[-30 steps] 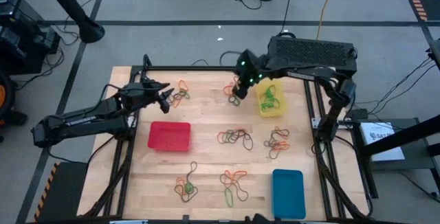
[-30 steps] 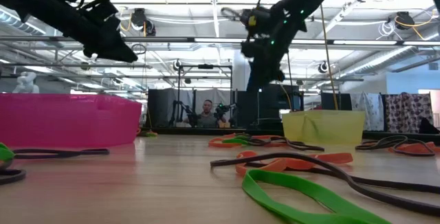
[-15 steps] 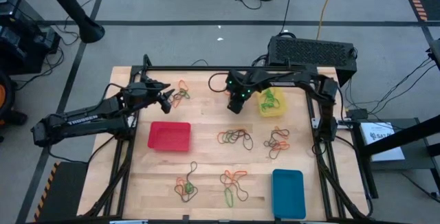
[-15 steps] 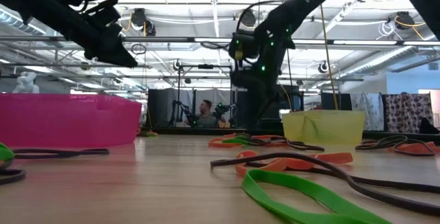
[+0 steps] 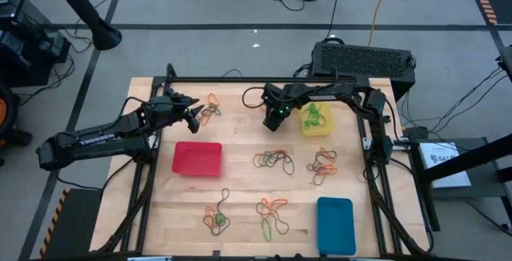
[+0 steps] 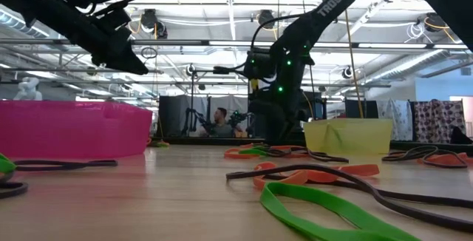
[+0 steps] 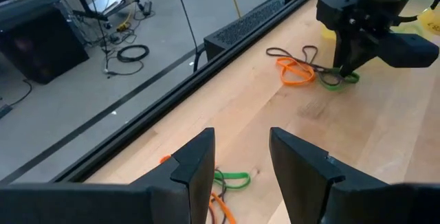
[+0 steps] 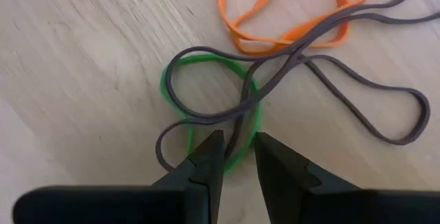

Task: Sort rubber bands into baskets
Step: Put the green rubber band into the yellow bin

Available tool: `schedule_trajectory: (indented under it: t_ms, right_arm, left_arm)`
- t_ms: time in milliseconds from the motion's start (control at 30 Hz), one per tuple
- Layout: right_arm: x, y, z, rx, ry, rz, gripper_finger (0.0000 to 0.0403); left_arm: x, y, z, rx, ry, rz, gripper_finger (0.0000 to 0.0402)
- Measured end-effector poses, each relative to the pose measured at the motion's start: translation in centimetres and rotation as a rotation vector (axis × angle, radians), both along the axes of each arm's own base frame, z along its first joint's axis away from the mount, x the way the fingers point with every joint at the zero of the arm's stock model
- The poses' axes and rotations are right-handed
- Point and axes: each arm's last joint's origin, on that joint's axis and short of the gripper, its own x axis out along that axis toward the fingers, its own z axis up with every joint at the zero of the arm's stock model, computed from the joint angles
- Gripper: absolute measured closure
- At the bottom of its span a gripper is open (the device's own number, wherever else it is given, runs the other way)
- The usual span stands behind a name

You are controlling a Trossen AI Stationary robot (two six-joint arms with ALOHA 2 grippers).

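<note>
Rubber bands in orange, green and dark lie in loose piles on the wooden table. My right gripper (image 5: 274, 118) points down over the far-middle pile (image 7: 309, 73), open by a narrow gap. A green band (image 8: 210, 107) and a dark band (image 8: 289, 80) pass between its fingertips (image 8: 238, 148). My left gripper (image 5: 194, 114) hovers open above the far-left pile (image 5: 212, 107), holding nothing. The yellow basket (image 5: 314, 125) has green bands in it. The red basket (image 5: 197, 158) stands at centre left and the blue basket (image 5: 335, 225) at near right. My right gripper comes from above, its fingers (image 8: 206, 157) on either side of the green band's arc (image 8: 242, 157) and a dark strand, both lying flat on the table. I cannot tell whether the fingers touch them.
More band piles lie at the centre (image 5: 274, 161), centre right (image 5: 322, 165) and near the front edge (image 5: 216, 215), (image 5: 272, 215). A black frame rail (image 7: 247, 28) runs along the far edge. A person (image 6: 222, 121) sits in the room beyond.
My right gripper has come down from well above the table onto the far-middle pile beside the yellow basket, tipping steeper and rolling a little as it sank. Its gap looks unchanged. The bands lie as before.
</note>
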Motion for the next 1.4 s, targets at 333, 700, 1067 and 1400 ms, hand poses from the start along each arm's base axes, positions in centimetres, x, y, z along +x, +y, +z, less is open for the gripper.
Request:
schedule_trajectory:
  t_ms: [333,700,1067,1400]
  right_arm:
    - [0.1,-0.1,0.0,-0.017,0.004,0.058,0.0396]
    - [0.8,-0.2,3.1,-0.017,0.062,0.101,0.0401]
    - [1.0,0.1,5.5,-0.144,0.195,0.084,0.0401]
    - [1.6,0.9,5.6,-0.159,0.182,0.17,0.0398]
  left_arm:
    - [0.0,0.0,0.0,0.0,0.0,0.0,0.0253]
    - [0.0,0.0,0.0,0.001,0.0,-0.001,0.0253]
    - [0.0,0.0,-0.1,0.012,0.019,-0.009,0.0253]
    - [0.0,0.0,-0.2,0.018,0.018,-0.012,0.0253]
